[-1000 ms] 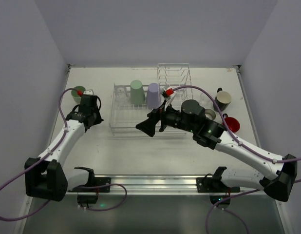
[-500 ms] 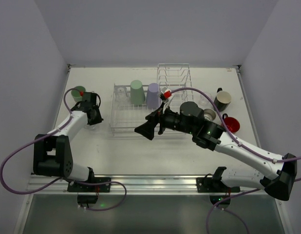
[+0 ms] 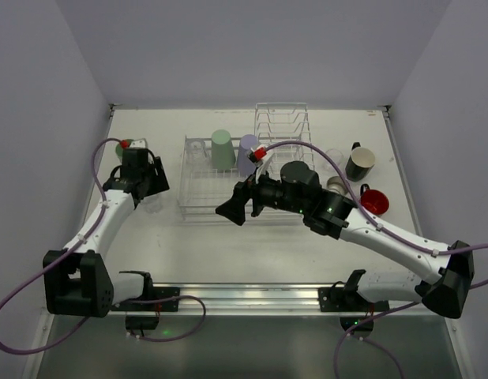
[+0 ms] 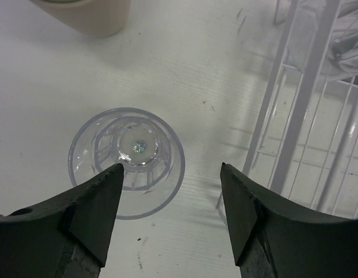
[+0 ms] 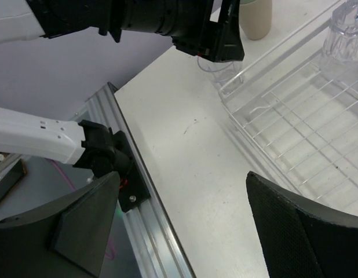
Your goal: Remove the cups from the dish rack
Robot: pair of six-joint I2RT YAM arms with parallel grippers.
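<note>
The white wire dish rack (image 3: 228,193) holds a clear glass (image 3: 197,150), a pale green tumbler (image 3: 222,148) and a lavender tumbler (image 3: 248,154). Left of the rack, a clear glass (image 4: 127,168) stands on the table. My left gripper (image 4: 170,168) hangs open just above it, one fingertip over its rim, gripping nothing. A beige cup (image 4: 86,14) stands just beyond. My right gripper (image 3: 232,209) is open and empty over the rack's front edge, pointing left. The right wrist view shows the left gripper (image 5: 214,40) above the glass (image 5: 219,66).
Right of the rack stand a black mug (image 3: 361,162), a red mug (image 3: 374,200), a clear glass (image 3: 335,158) and a small tan cup (image 3: 339,185). The rack's upright divider section (image 3: 282,122) is at the back. A metal rail (image 5: 150,214) runs along the table's near edge.
My left gripper has opened and let go of the clear glass, which now stands on the table left of the rack. The right gripper has shifted slightly left.
</note>
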